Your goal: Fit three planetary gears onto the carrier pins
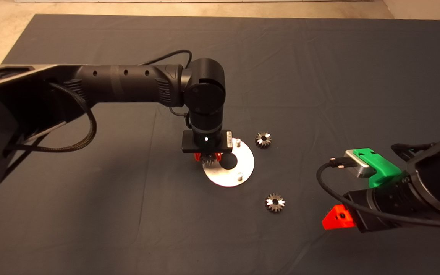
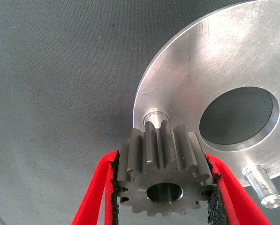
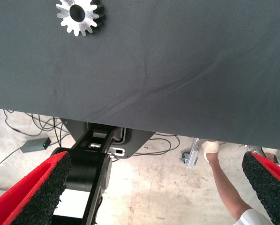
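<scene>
My left gripper (image 2: 163,164) is shut on one planetary gear (image 2: 154,140), a dark toothed gear held upright between the black pads. It hangs over the near-left rim of the shiny carrier disc (image 1: 245,162). A carrier pin (image 2: 155,115) stands just beyond the held gear, and a second pin (image 2: 264,190) stands off to one side. In the head view the left gripper (image 1: 207,157) hides that pin, while two other pins (image 1: 238,142) (image 1: 239,175) stand bare. Two loose gears (image 1: 263,139) (image 1: 275,202) lie flat on the mat right of the disc.
My right gripper (image 1: 338,218) is parked open at the lower right edge of the mat, and its wrist view shows the nearer loose gear (image 3: 79,16). Beyond the mat's edge are the floor, cables and a person's leg (image 3: 224,183).
</scene>
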Controlling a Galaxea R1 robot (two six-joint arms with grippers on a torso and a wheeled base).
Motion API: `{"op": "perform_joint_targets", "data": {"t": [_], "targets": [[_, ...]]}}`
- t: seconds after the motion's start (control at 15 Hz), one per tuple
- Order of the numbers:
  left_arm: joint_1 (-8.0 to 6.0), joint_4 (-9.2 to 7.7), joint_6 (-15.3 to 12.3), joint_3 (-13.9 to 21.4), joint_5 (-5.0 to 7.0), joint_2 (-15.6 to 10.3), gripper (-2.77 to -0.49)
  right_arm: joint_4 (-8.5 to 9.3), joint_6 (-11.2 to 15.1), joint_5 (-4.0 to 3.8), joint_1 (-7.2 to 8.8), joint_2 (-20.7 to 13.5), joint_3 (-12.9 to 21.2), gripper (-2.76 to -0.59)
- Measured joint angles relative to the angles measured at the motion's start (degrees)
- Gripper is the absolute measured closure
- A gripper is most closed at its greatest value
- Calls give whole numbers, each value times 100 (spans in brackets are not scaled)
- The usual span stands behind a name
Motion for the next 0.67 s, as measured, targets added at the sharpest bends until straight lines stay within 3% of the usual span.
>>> {"op": "perform_joint_targets", "data": {"t": [0.67], "targets": [[0,4,50,-5,-7,-4,-88,0,0,0,0,-3,0,-273]]}}
